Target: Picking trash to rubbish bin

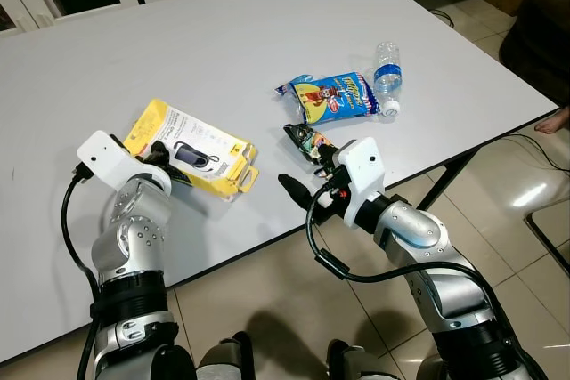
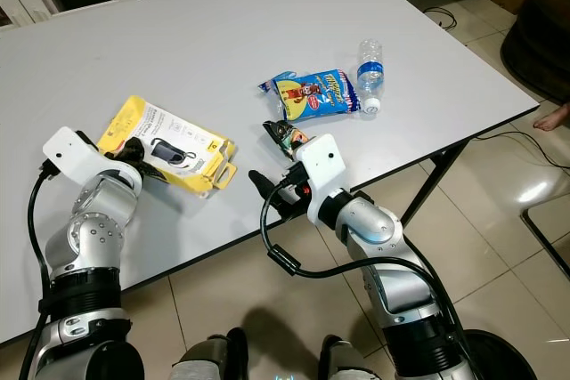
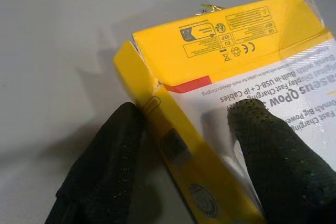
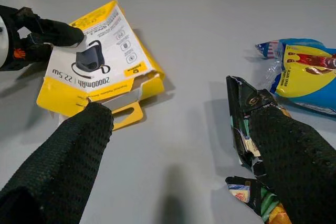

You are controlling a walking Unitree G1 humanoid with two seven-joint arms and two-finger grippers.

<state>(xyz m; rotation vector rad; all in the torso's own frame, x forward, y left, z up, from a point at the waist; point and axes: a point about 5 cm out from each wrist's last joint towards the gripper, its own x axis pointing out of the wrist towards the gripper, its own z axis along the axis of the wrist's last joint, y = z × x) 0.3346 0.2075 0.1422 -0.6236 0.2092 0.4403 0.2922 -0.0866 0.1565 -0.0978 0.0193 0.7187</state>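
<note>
A yellow power-bank box (image 1: 203, 150) lies flat on the white table (image 1: 205, 42). My left gripper (image 1: 167, 163) is open at the box's near end: one finger (image 3: 273, 156) rests on its printed top, the other (image 3: 105, 161) is on the table beside its side wall. A dark crumpled wrapper (image 1: 305, 140) lies near the table's front edge. My right gripper (image 1: 309, 179) is open low over the table, with one finger (image 4: 294, 156) against the wrapper and the other (image 4: 73, 156) on the side toward the box.
A blue snack bag (image 1: 334, 97) and a clear plastic bottle (image 1: 387, 73) lie just beyond the wrapper. The table's front edge (image 1: 445, 156) runs diagonally close to my right arm, with tiled floor below. A person's foot (image 1: 557, 120) is at the far right.
</note>
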